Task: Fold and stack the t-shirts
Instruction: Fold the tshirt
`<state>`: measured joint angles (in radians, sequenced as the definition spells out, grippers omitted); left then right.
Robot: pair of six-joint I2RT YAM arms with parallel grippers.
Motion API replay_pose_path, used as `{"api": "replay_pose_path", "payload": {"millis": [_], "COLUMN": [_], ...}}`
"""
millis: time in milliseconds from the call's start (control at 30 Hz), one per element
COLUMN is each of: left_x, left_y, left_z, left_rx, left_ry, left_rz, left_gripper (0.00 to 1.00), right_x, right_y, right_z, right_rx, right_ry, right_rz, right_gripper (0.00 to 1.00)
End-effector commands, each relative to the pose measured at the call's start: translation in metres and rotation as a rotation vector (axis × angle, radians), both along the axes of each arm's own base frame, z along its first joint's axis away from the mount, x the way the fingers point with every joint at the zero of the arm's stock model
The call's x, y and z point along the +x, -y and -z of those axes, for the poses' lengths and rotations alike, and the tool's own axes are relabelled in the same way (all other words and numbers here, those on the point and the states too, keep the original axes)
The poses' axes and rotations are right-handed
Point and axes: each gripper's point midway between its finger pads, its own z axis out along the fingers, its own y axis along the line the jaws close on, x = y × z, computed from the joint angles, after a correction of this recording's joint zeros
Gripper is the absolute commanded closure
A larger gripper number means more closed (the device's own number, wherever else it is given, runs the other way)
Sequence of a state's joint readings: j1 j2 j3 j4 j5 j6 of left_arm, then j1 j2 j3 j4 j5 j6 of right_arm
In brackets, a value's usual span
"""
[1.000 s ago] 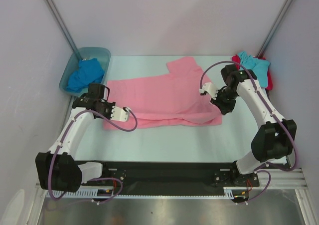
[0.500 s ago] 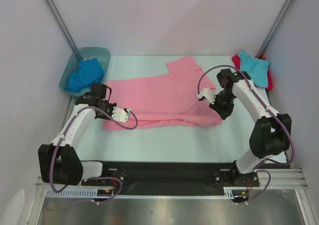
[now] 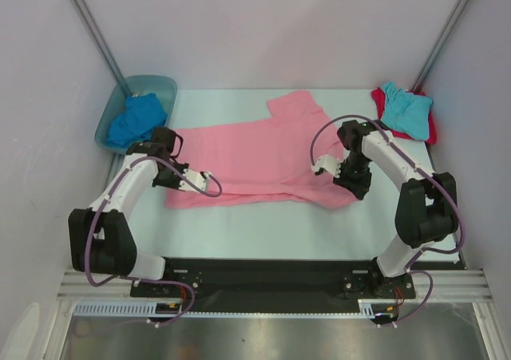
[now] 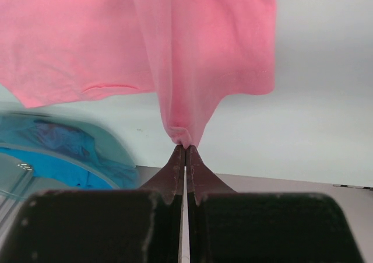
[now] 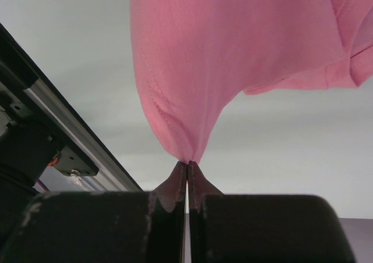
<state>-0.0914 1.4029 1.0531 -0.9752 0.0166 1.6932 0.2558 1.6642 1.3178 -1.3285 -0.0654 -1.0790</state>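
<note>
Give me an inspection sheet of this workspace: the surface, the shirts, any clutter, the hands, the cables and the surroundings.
Surface: pale table, mostly covered in the middle by cloth.
Job's things: pink t-shirt spread mid-table, its near edge doubled; blue t-shirt crumpled in the tub; turquoise t-shirt lying on the red t-shirt at the far right corner.
Clutter: translucent tub at the far left corner; nothing else seen.
Hands: left hand shut on a pinch of the pink t-shirt; right hand likewise.
Cables: a purple cable loops off each arm beside the pink cloth; no snag seen.
Surroundings: plain walls, metal poles, rail at the near edge.
</note>
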Motion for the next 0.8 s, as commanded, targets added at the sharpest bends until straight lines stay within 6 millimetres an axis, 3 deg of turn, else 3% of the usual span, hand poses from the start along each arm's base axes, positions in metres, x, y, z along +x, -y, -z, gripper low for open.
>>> {"api": "replay_pose_path", "payload": {"millis": [0, 233, 533, 767], "left_x": [0.009, 0.024, 0.021, 0.019], "left_y": [0.0, 0.002, -0.008, -0.01], "left_z": [-0.013, -0.019, -0.018, -0.018], "left_rx": [0.024, 0.019, 0.078, 0.084], "left_ry": [-0.002, 0.011, -0.017, -0.024], "left_rz": [0.043, 0.031, 0.033, 0.028], "left_gripper": [1.0, 1.0, 1.0, 1.0], "right_x": [-0.045, -0.043, -0.051, -0.047], "right_y": [0.029, 0.036, 0.062, 0.073], "right_z": [-0.015, -0.014, -0.011, -0.01], "right_rx": [-0.135, -0.163, -0.249, -0.275], "right_ry": [-0.17, -0.171, -0.201, -0.194], "right_rz": [-0.058, -0.077, -0.102, -0.103], "right_gripper": [1.0, 1.0, 1.0, 1.0]}}
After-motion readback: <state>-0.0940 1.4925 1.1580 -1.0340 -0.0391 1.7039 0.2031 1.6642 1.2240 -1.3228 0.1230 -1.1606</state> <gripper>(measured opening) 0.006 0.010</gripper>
